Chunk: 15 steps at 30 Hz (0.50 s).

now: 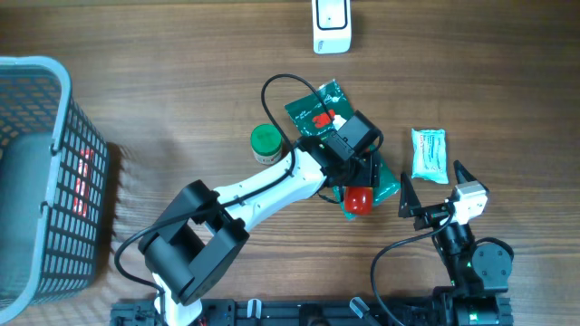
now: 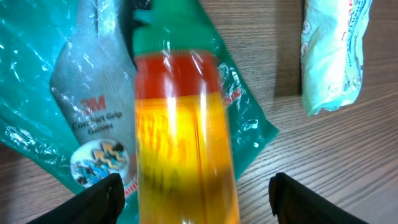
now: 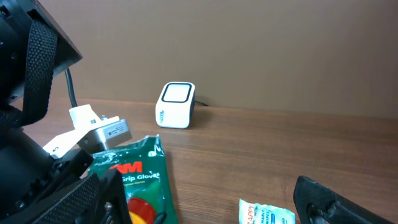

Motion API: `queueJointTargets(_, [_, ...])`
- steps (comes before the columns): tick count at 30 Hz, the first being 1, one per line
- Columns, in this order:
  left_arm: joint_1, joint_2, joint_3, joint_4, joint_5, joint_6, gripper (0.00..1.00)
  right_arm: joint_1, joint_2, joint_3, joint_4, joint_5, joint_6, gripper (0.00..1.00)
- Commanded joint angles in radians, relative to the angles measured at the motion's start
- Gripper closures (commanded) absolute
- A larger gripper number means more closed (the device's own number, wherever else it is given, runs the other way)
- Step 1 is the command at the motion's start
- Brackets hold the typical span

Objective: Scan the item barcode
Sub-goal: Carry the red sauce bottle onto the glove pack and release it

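A bottle [image 2: 183,124] with a green cap and a red and yellow label lies on a green 3M glove packet [image 2: 87,112]. My left gripper [image 2: 196,199] straddles it, open, and there is a gap between each black finger [image 2: 99,199] and the bottle. From overhead, the left gripper [image 1: 362,177] covers most of the bottle [image 1: 359,200], leaving only a red end showing. The white barcode scanner [image 1: 332,25] stands at the far edge of the table and also shows in the right wrist view [image 3: 175,104]. My right gripper [image 1: 435,186] hovers open and holds nothing.
A pale blue wipes pack [image 1: 429,154] lies right of the glove packet [image 1: 313,104]. A green-lidded round container [image 1: 265,139] stands beside the left arm. A blue mesh basket [image 1: 41,181] fills the left side. The left arm's cable loops over the packet.
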Motion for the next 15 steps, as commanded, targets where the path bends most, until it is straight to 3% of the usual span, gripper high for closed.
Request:
queueJointTargets(1, [0.009,-0.018,0.013,-0.016,-0.013,0.057,0.00,0.003,-0.003,-0.001,0.006,-0.008,-0.010,0.00])
queueJointTargets(5, [0.012,-0.061,0.013,-0.071,-0.081,0.056,0.00,0.003,-0.003,-0.001,0.006,-0.007,-0.010,0.00])
queueJointTargets(15, [0.082,-0.402,0.013,-0.274,-0.511,0.057,0.00,0.003,-0.003,-0.001,0.006,-0.008,-0.010,0.00])
